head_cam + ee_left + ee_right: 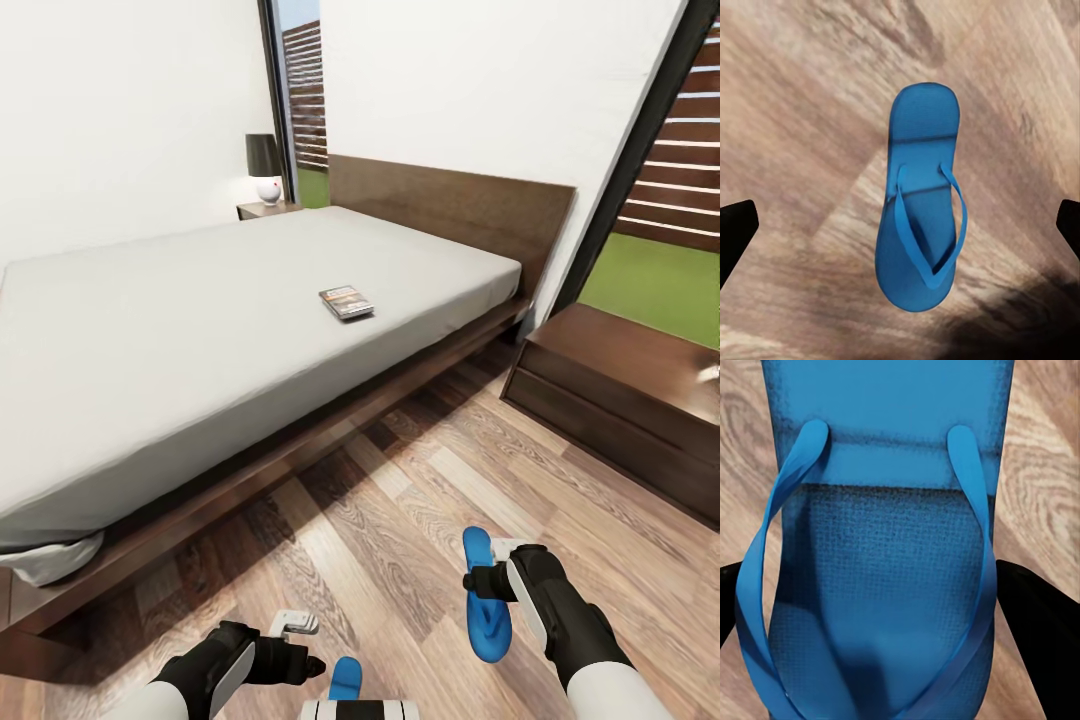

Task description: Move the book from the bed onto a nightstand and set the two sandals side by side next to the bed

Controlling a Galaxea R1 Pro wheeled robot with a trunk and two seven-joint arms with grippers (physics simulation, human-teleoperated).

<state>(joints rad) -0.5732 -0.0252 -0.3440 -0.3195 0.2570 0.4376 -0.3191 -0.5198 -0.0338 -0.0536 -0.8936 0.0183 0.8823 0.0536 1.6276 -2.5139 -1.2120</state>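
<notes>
Nearest, at 6 o'clock on the plank floor (400,520), the tip of one sandal (345,678) shows beside the left gripper (300,640). In the left wrist view that sandal (919,199) lies flat between widely spread jaws, untouched. At 5 o'clock the right gripper (487,583) is over the second sandal (487,600); its wrist view has the sandal (881,562) between the dark fingers (1035,637), but whether the jaws pinch it I cannot tell. Farther, at 12 o'clock, the book (346,302) rests on the bed (180,330). A nightstand (620,390) stands at 2 o'clock beside the bed; another (268,209), with a lamp (265,165), sits at 11 o'clock against the wall.
</notes>
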